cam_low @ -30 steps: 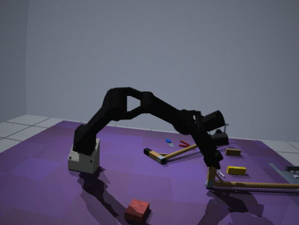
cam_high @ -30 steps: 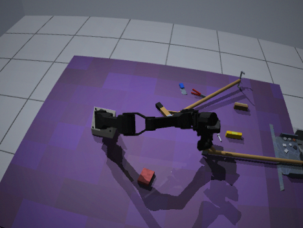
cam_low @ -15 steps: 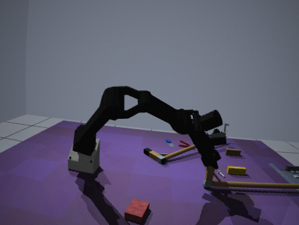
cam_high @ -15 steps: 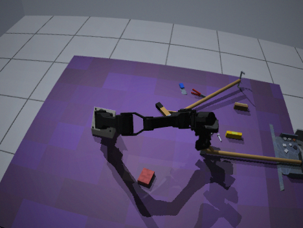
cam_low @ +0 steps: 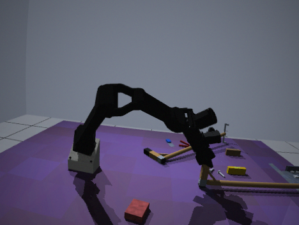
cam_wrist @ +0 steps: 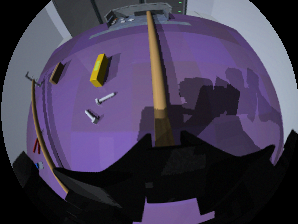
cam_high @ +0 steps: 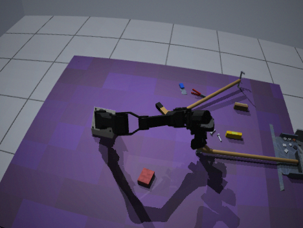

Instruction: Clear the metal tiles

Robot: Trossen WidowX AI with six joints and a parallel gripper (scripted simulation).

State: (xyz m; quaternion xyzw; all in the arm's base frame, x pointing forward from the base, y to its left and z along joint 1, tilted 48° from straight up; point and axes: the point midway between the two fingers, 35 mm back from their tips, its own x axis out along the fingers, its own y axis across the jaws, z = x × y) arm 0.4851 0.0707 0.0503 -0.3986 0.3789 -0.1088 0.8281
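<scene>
The arm reaches from its grey base (cam_high: 94, 129) near the middle of the purple tabletop (cam_high: 65, 181) toward the right edge, wrist bent down, and the gripper (cam_high: 201, 146) has its jaws closed on the short upright handle of the scraper (cam_high: 252, 156), gripping firmly. The scraper's long wooden shaft runs low across the tabletop toward the right edge, and its far tip lies on the steel plate (cam_high: 278, 142) there. Several small pale tiles (cam_high: 286, 146) sit scattered on that plate; the catch box (cam_high: 300, 133) shows only as a dark shape at the plate's far end, cut off by the frame. In the wrist view the shaft (cam_wrist: 157, 63) points straight ahead to the plate (cam_wrist: 136, 15). A second long stick (cam_high: 213, 94) with a hooked metal end lies toward the far right corner, its dark-capped near end beside the arm. Near it are a blue piece (cam_high: 182, 85), a red tool (cam_high: 196, 93) and a brown block (cam_high: 241, 106). A yellow block (cam_high: 234, 135) and two screws (cam_high: 216, 135) lie between stick and scraper. A red block (cam_high: 145, 177) sits toward the near edge.
</scene>
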